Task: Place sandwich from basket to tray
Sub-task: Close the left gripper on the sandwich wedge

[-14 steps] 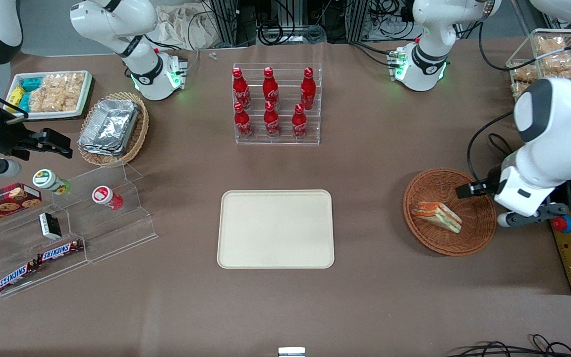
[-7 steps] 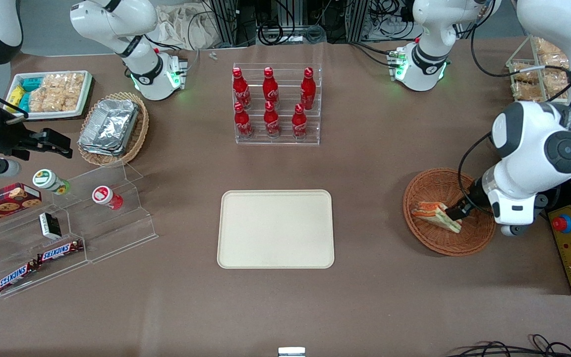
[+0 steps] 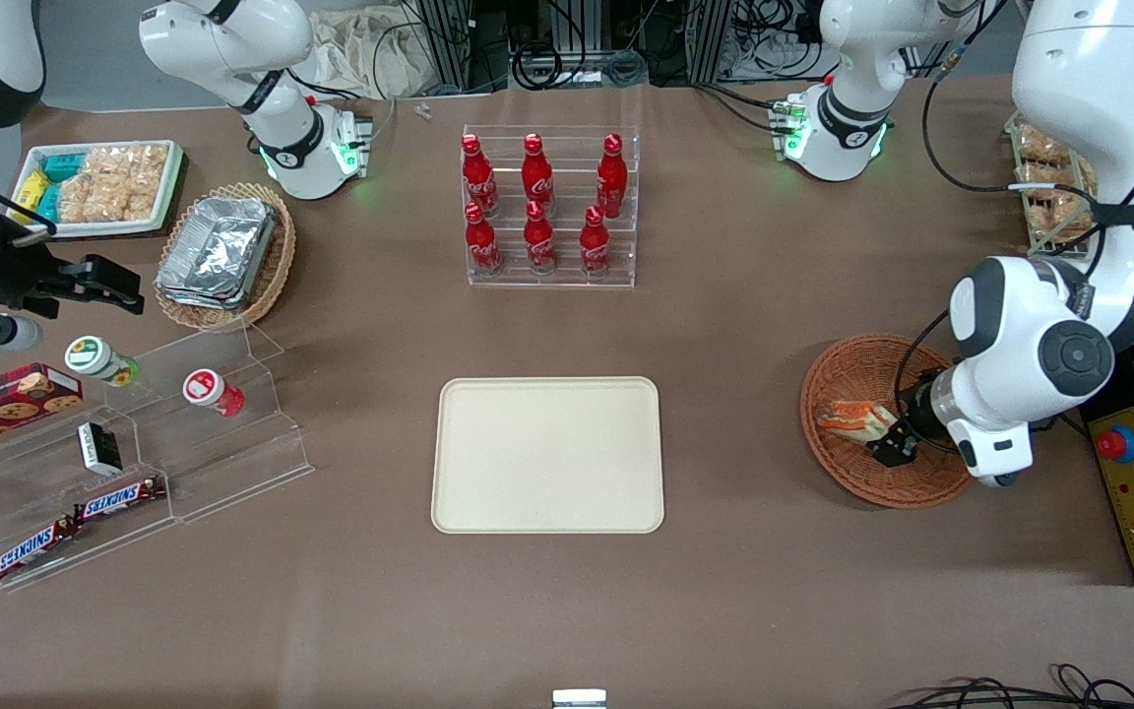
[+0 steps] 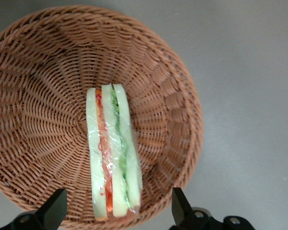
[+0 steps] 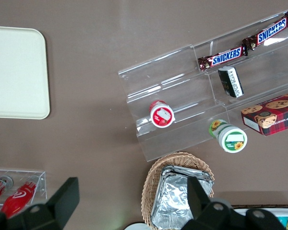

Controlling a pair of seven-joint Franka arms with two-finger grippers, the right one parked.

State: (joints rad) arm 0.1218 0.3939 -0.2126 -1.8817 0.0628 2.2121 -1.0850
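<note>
Where basket point(image 4: 173, 96) cradles sandwich point(image 4: 113, 153), hand point(image 4: 119, 211) above.

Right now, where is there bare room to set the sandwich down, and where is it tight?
The tray is bare all over, and open tablecloth lies between it and the basket. It is tight inside the basket, where the open gripper is above the sandwich, and around the bottle rack.
</note>
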